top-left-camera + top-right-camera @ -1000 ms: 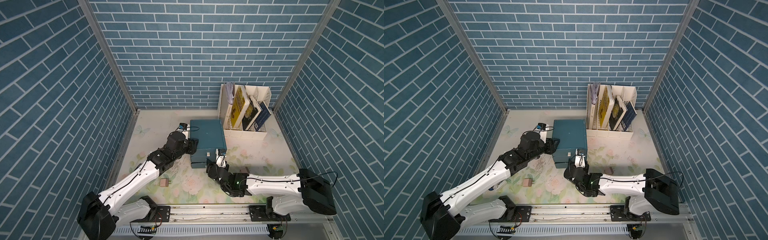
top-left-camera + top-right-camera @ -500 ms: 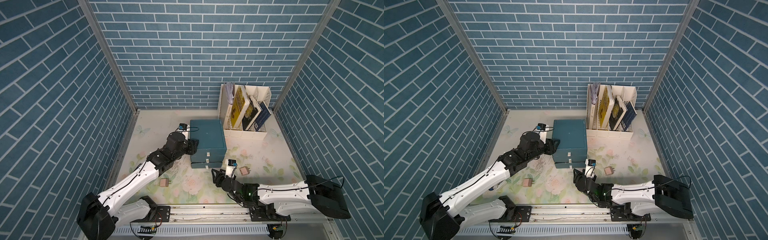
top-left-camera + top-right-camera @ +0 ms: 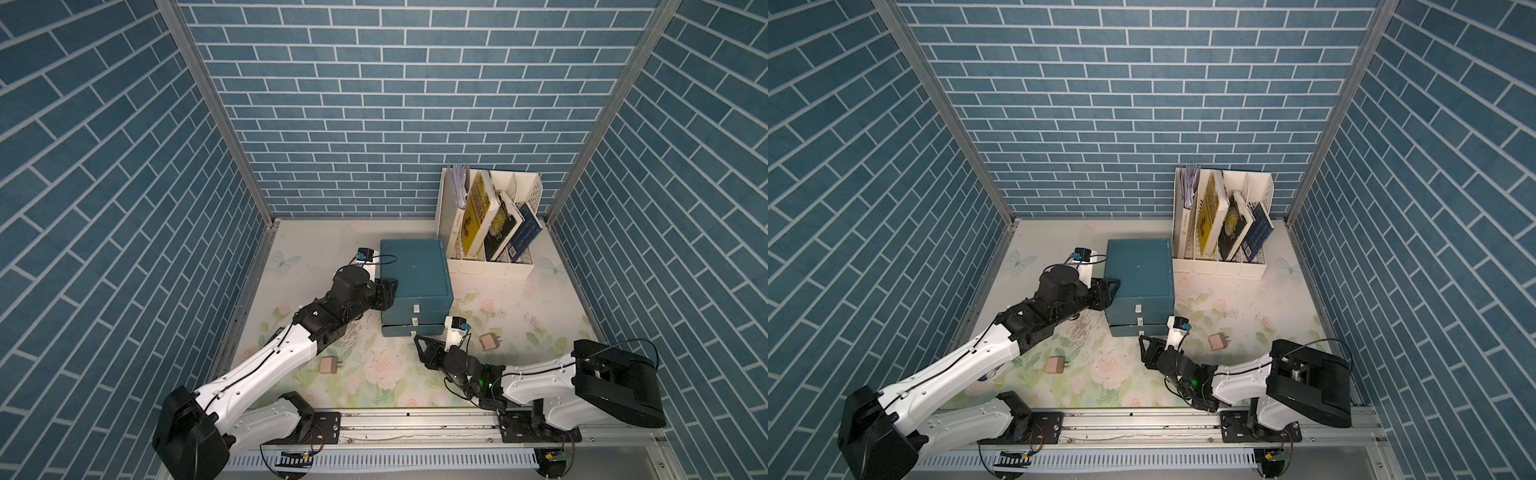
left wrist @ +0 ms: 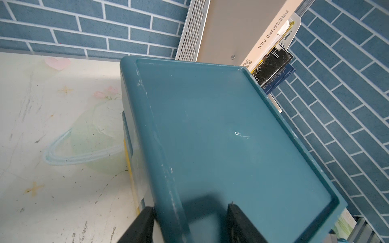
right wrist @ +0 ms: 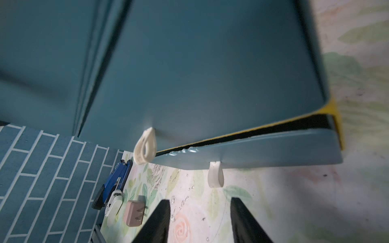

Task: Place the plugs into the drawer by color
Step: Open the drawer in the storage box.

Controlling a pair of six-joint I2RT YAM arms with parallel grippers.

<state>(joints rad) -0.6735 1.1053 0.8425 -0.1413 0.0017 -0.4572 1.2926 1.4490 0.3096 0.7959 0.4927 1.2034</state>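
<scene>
The drawer (image 3: pixel 415 270) stood just ahead of the right gripper (image 5: pixel 200 199), whose jaws stood apart, empty. The left gripper (image 4: pixel 190 207) straddled the drawer's top edge; grip unclear. 1 pink plug (image 3: pixel 489 341) lay near the right gripper, another pink plug (image 3: pixel 328 365) farther to its left.

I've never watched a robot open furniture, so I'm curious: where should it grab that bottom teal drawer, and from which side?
By the small white tab on the front of the bottom drawer, coming straight at it from the front. The face is otherwise smooth, while the tab sticks out as a thin loop that the open right gripper could probably pinch.
</scene>
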